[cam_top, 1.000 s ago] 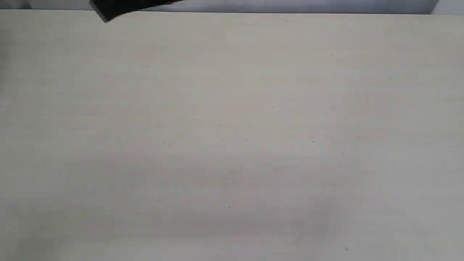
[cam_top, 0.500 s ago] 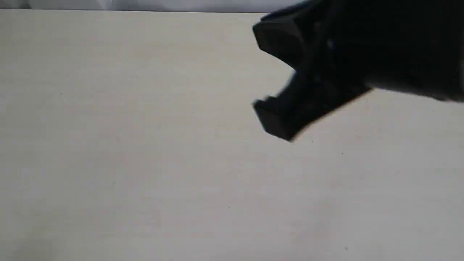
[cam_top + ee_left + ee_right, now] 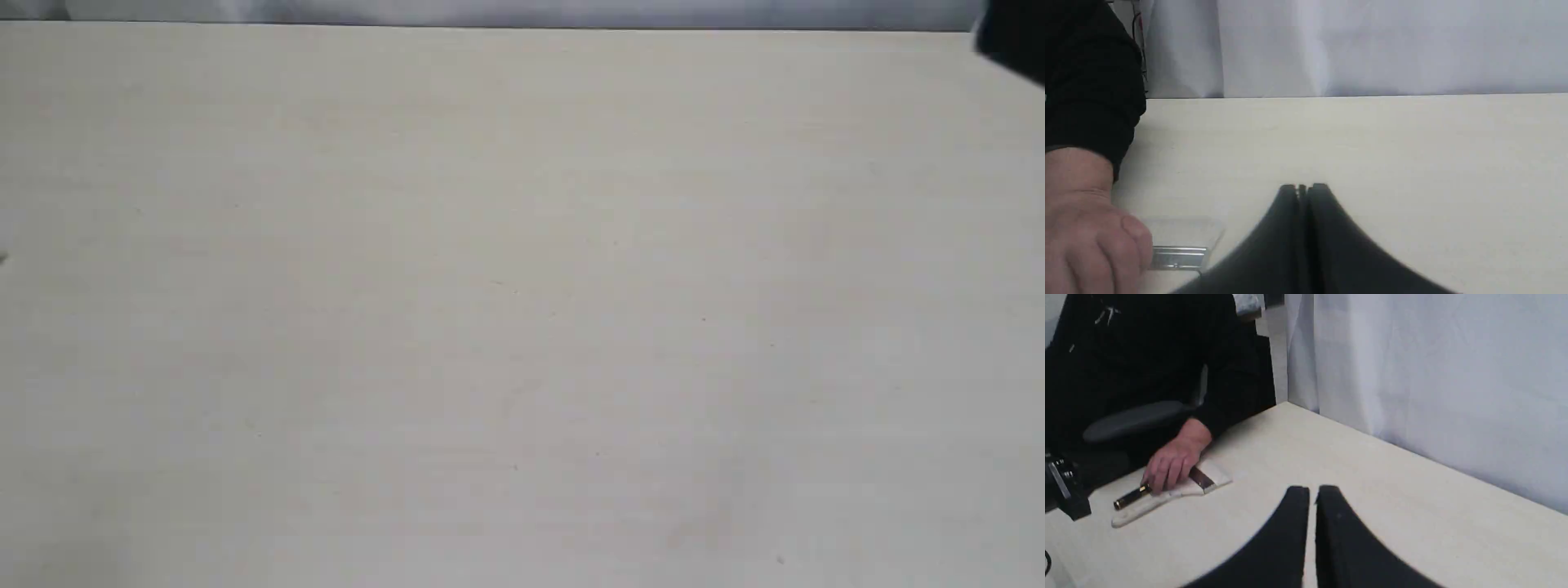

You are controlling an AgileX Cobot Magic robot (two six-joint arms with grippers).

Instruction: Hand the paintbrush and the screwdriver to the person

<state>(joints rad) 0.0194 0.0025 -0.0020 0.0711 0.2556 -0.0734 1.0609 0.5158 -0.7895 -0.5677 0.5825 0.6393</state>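
Observation:
The paintbrush (image 3: 1167, 495) lies flat on the table under the person's hand (image 3: 1172, 460), its pale bristles (image 3: 1220, 473) and silver band (image 3: 1202, 478) sticking out. The screwdriver (image 3: 1131, 497), of which only the black handle with gold rings shows, lies beside the brush, partly under the fingers. In the left wrist view the hand (image 3: 1086, 232) covers the brush (image 3: 1177, 255) up to its band. My left gripper (image 3: 1303, 188) is shut and holds nothing, close to the brush. My right gripper (image 3: 1312, 491) is shut and holds nothing, well away from the tools. Neither tool appears in the exterior view.
The person in black sits at the table's end in a chair with a grey armrest (image 3: 1133, 418). A white curtain (image 3: 1433, 375) hangs behind the table's far edge. A dark piece of an arm (image 3: 1012, 41) shows at the exterior view's top right corner.
Half a second ago the right gripper stood open across the exterior view's upper right; it has now pulled back out to the top right corner. The dark shape at top left is gone.

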